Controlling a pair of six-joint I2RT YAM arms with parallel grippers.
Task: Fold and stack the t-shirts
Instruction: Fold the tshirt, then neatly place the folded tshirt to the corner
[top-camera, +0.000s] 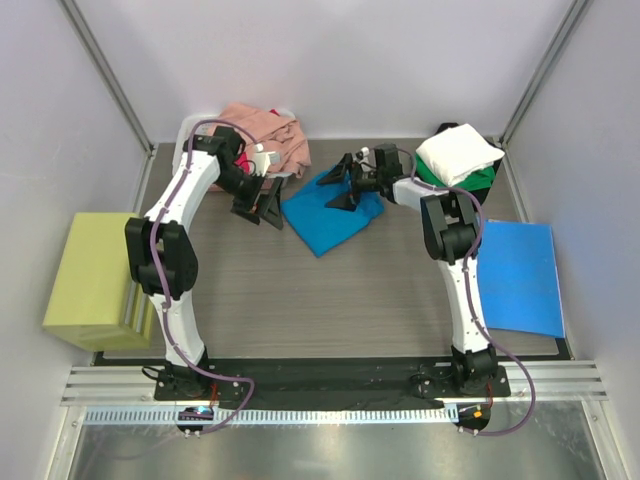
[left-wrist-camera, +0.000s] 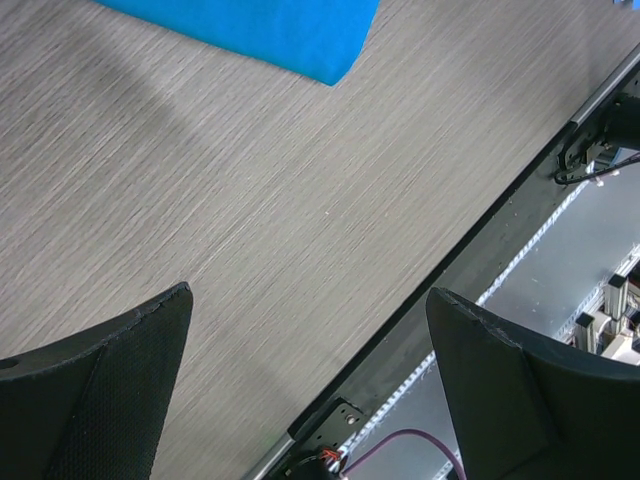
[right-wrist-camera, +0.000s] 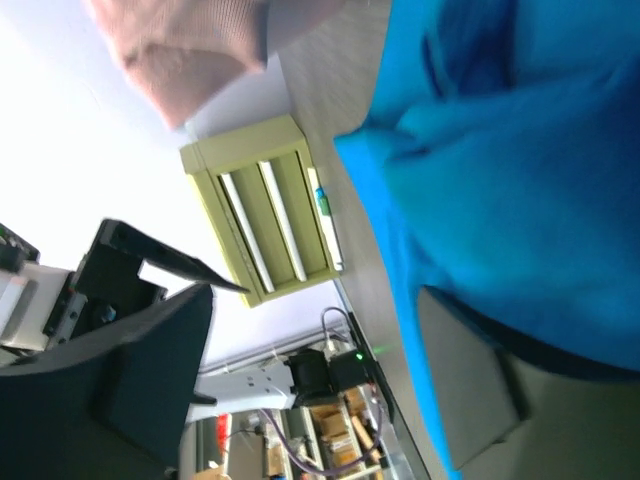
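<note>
right hand (top-camera: 336, 190) sits spread on the teal-blue t-shirt (top-camera: 325, 228), left hand (top-camera: 262, 212) gapes over the worktop (top-camera: 300, 300)

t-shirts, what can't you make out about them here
- Pink pile, top view: the left arm covers its front, so how many shirts it holds is unclear.
- Green shirt, top view: the white shirt hides all but an edge.
- Teal shirt: the right hand covers its far part in the top view; the left wrist view cuts it at the top edge.
</note>
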